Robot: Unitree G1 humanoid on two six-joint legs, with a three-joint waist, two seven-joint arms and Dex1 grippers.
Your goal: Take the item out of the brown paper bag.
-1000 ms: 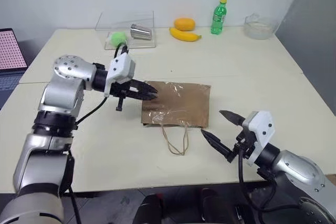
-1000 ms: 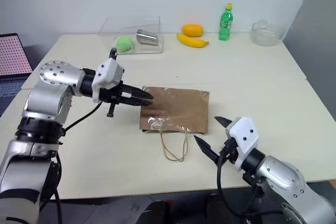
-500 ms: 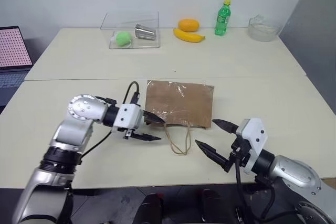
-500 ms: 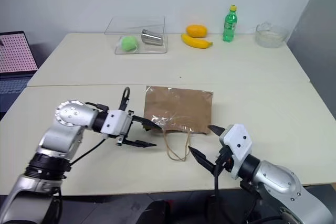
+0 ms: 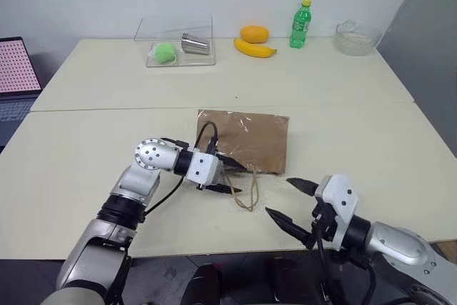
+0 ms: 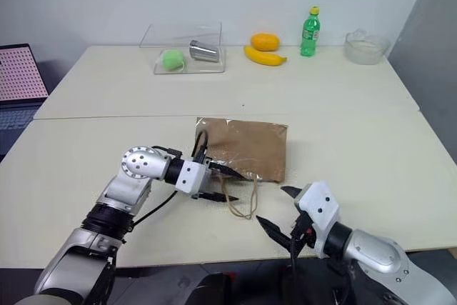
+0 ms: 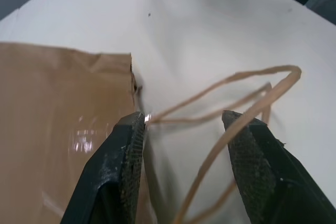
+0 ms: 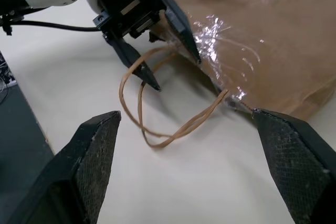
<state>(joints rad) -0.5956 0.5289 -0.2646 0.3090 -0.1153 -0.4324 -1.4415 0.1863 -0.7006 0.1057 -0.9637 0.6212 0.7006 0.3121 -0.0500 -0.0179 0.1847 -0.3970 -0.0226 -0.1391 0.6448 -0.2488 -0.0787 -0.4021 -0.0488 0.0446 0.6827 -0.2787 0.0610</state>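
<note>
Cream tabletop (image 5: 107,126) carries the brown paper bag (image 5: 246,141) lying flat at its middle. At the bag's near edge the left gripper (image 5: 230,178) is parted, its fingers astride the looped handles (image 5: 244,192), one fingertip (image 7: 137,120) touching the paper edge. Right gripper (image 5: 293,202) hangs wide open and empty, near the bag's front. No item is visible; the bag's inside is hidden.

Nothing readable anywhere tbh, the green bottle (image 5: 300,23) has a label but it's way too small to make out.
</note>
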